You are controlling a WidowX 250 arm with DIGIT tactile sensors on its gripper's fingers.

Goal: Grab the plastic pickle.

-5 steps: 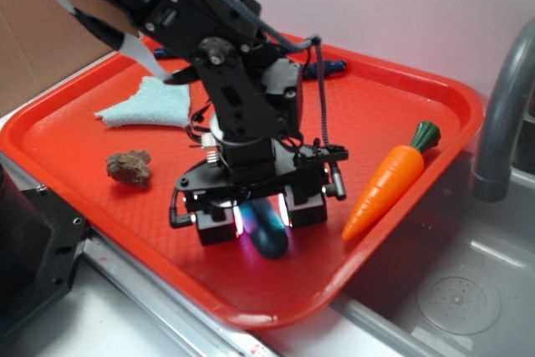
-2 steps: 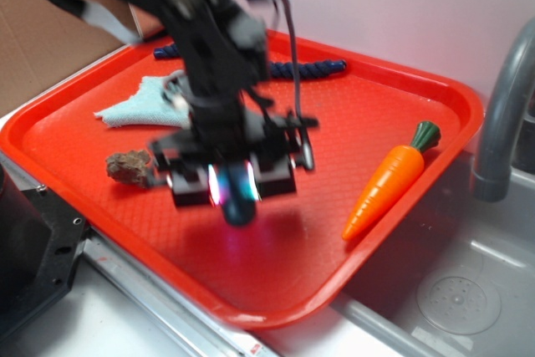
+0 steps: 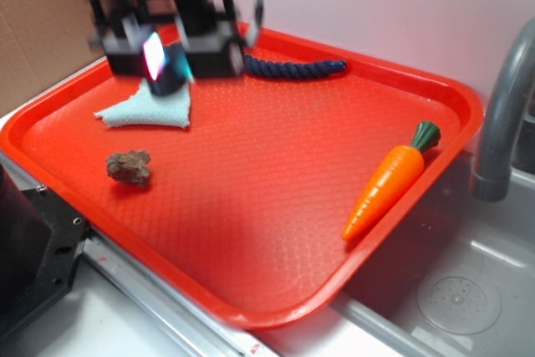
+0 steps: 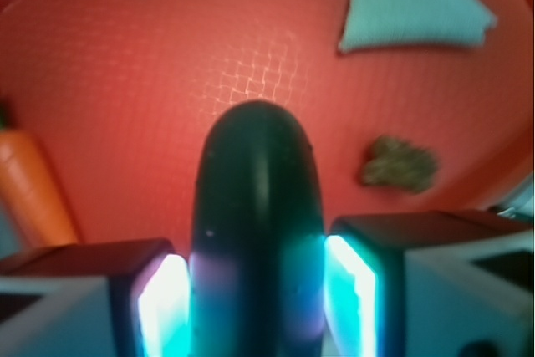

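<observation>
- Since a second ago the tool [image 3: 171,60] has travelled from the near middle of the red tray [image 3: 276,181], at about 6 o'clock, up and away to about 10 o'clock in the exterior view, and it carries the plastic pickle [image 3: 173,68] with it
- Where the pickle lay on the tray there is now only bare red surface
- The tool now hangs blurred above the pale blue cloth [image 3: 150,106], near the dark blue rope [image 3: 292,67] at the far rim
- In the wrist view the tool's two lit pads [image 4: 349,294] are closed against both sides of the pickle, so it is shut firmly on the pickle and holds nothing else
- The pickle stands between the pads and juts out beyond them, its rounded dark end pointing toward 12 o'clock in that view, clear of the tray below
- An orange carrot [image 3: 389,180] lies near the tray's 3 o'clock edge, and a small brown lump [image 3: 129,166] sits at about 8 o'clock; both are well apart from the tool
- A grey tap [image 3: 501,114] and sink stand beyond the tray at 3 o'clock
- Judging from this, the grab looks done; to finish well, keep the squeeze even, as smooth plastic may slip, and slow the lift so the pickle does not swing loose
</observation>
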